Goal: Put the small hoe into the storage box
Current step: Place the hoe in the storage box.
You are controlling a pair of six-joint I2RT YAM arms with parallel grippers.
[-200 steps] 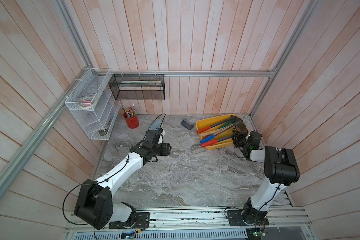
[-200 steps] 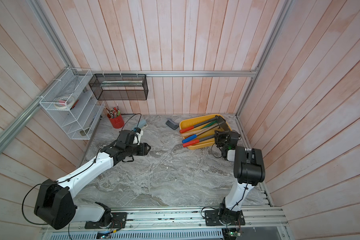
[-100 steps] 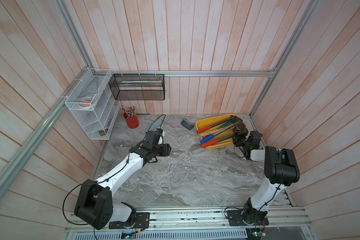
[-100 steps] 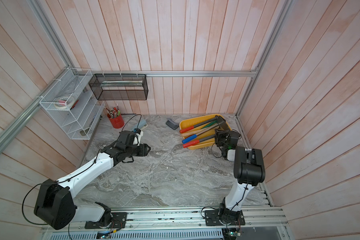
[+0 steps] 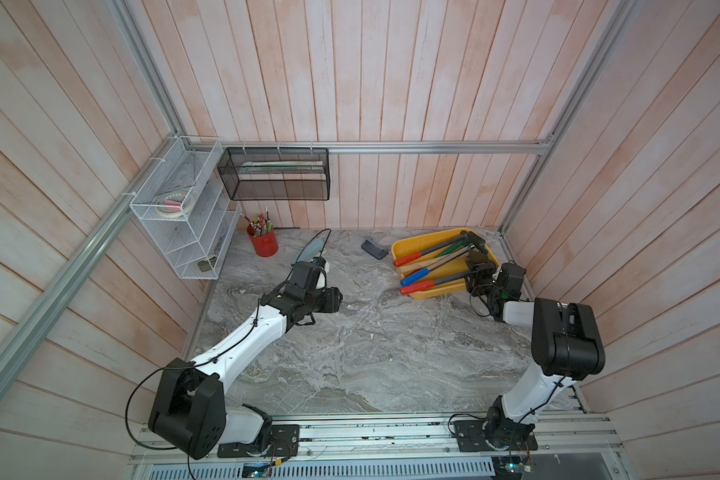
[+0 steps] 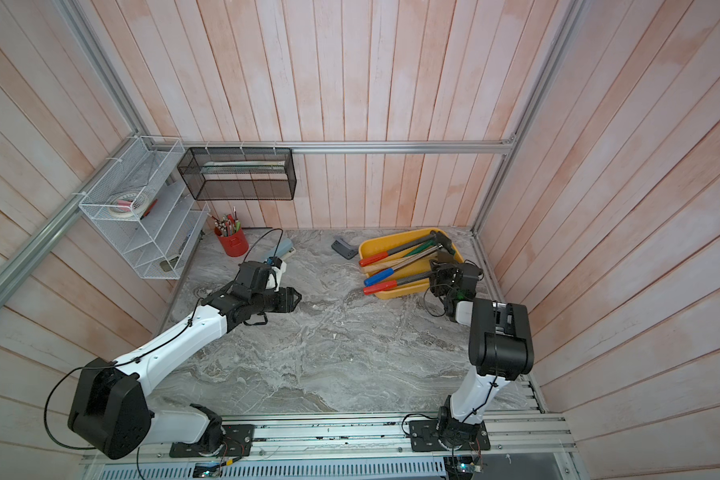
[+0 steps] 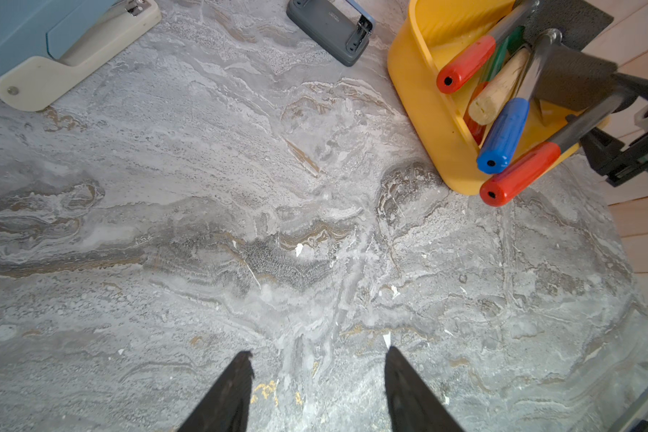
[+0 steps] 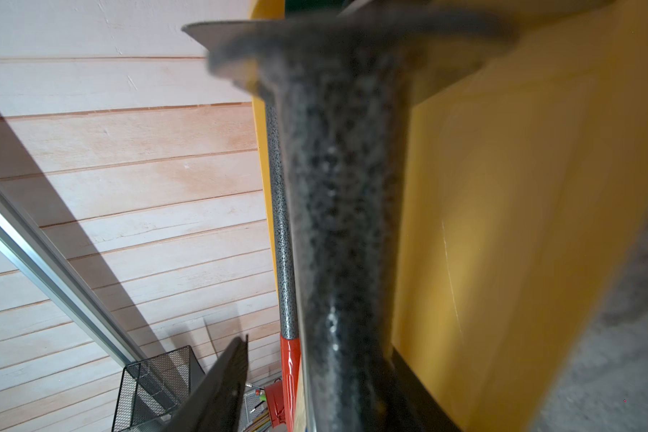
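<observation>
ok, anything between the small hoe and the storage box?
Nothing visible. The small hoe already lies in the yellow storage box, its red grip overhanging the rim; the right gripper straddles its shaft, jaws apart.

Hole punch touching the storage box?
Apart. Left wrist view shows bare table between the hole punch and the storage box; both top views agree.

A lab robot cell dressed as a workshop. Plank walls (image 5: 350, 83), aluminium framing (image 5: 433, 146), wire rack (image 5: 175, 232) at upper left, marble-look tabletop (image 5: 371, 353).
</observation>
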